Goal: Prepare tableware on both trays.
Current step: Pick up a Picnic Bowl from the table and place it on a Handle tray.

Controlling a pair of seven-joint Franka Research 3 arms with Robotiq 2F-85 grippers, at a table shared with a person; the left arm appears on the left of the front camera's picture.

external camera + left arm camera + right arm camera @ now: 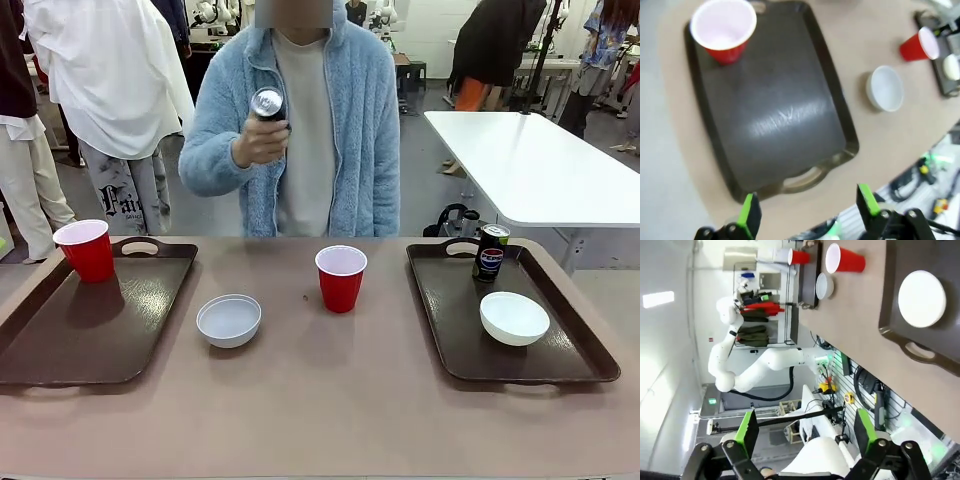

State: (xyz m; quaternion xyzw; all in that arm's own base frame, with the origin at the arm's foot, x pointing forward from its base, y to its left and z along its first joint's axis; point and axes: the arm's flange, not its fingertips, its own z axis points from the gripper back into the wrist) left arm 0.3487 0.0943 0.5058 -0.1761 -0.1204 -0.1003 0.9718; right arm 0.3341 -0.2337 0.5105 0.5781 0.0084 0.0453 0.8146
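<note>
Standing at the 11 o'clock corner of the left tray (100, 330), one red cup (87, 250) is seen; the rest of that tray is bare. On the desk (320, 410) between the trays, a white bowl (229, 320) and a second red cup (341, 278) are set apart from each other, off both trays. Beyond the far edge, a can (268, 104) is held up in a person's hand (262, 143). On the right tray (450, 310), a Pepsi can (490, 252) stands upright at 12 o'clock, with a second bowl (514, 318) just in front of it. The left fingers (749, 214) are spread wide with nothing between them; the left tray's handle is seen at 12 o'clock, its cup at 11 o'clock, the desk bowl at 1 o'clock. The right fingers (747, 429) are likewise spread and empty, off the desk edge, with the right tray's bowl at 1 o'clock.
</note>
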